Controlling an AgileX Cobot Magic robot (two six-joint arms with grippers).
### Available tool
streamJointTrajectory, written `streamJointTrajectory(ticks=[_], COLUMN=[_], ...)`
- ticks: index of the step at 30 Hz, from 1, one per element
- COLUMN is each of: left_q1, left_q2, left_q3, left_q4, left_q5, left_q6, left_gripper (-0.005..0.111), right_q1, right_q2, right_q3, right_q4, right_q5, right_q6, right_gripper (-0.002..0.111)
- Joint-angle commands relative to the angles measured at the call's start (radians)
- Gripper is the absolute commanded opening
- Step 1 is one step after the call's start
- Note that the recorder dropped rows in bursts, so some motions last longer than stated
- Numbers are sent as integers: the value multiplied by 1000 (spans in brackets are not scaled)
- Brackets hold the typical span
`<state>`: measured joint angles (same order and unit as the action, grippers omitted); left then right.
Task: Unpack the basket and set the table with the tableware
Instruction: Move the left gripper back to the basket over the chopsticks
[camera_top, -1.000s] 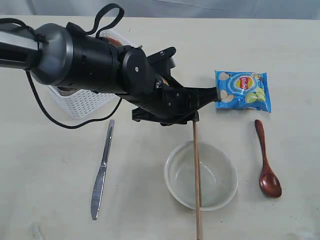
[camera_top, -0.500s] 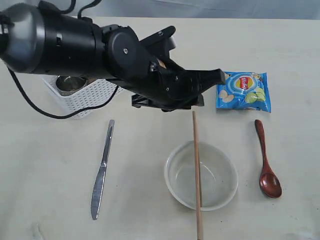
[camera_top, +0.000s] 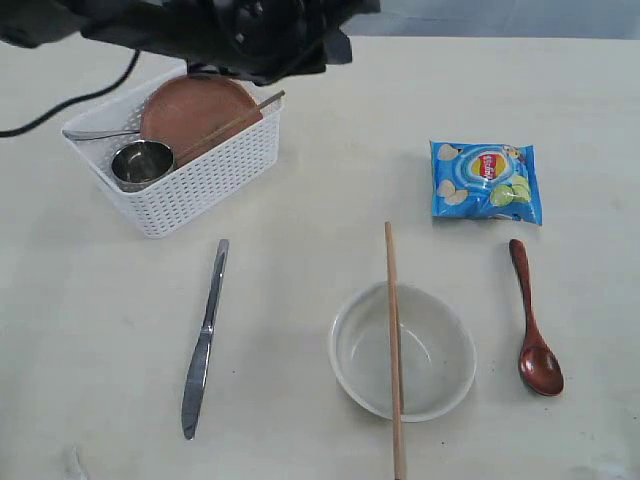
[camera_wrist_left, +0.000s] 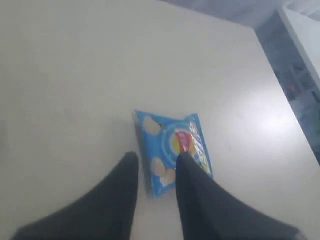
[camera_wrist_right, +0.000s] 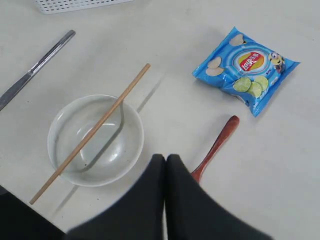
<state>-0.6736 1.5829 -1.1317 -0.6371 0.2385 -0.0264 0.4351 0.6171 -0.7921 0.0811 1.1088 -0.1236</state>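
Exterior view: basket (camera_top: 215, 175) at desk's (camera_top: 300, 250) left, holding plate (camera_top: 195, 108), cup (camera_top: 142, 163), chopstick (camera_top: 230, 123). Rightward: knife (camera_top: 204, 340), bowl (camera_top: 440, 350) with second chopstick (camera_top: 394, 340) across it, spoon (camera_top: 533, 330). Unpacking roughly half done. Left tool (camera_wrist_left: 157, 160) parted, empty; right tool (camera_wrist_right: 166, 160) closed, empty. Next: reach down into basket, pinch chopstick.

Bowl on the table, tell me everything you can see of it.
The bowl is round, pale off-white and glossy, plastic or ceramic by its look, with a thin rim. It stands upright on the table, mouth up, with nothing inside. One wooden chopstick lies across its rim, overhanging both sides. The knife lies to one side and the spoon to the other, both apart from it.
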Motion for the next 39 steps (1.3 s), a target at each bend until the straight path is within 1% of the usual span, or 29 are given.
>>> streamJointTrajectory(ticks=[1,3,7,11,13,15,19,21,23,28,30,34,36,39], left_q1=[71,104,148,155,155,155,155,155,150,140,140,140,140,140], left_q2=[-25,-25,-25,-25,-25,-25,-15,-4,11,72,104,192,233,287], left_q3=[-5,-5,-5,-5,-5,-5,-5,-5,-7,-9,-28,-95,-140,-206], left_q4=[57,116,309,588,653,681,752,802,842,844,847,933,948,947], left_q5=[6,21,21,23,30,26,26,26,26,24,33,37,42,95], left_q6=[93,117,156,158,158,158,161,174,233,424,450,456,475,515], left_gripper=[26,26,26,26,27,30,43,46,46,46,46,46,46,46], right_q1=[0,0,0,0,0,0,0,0,0,0,0,0,0,0], right_q2=[-7,-7,-7,-7,-7,-7,-7,-7,-7,-7,-7,-7,-7,-7], right_q3=[2,2,2,2,2,2,2,2,2,2,2,2,2,2], right_q4=[-13,-16,-28,-27,-27,-27,-38,-44,-44,-44,-44,-44,-44,-46], right_q5=[0,10,23,19,18,11,0,0,0,0,0,0,0,7], right_q6=[3,3,3,3,3,3,3,3,3,3,3,3,3,3], right_gripper=[0,0,0,0,0,0,0,0,0,0,0,0,0,0])
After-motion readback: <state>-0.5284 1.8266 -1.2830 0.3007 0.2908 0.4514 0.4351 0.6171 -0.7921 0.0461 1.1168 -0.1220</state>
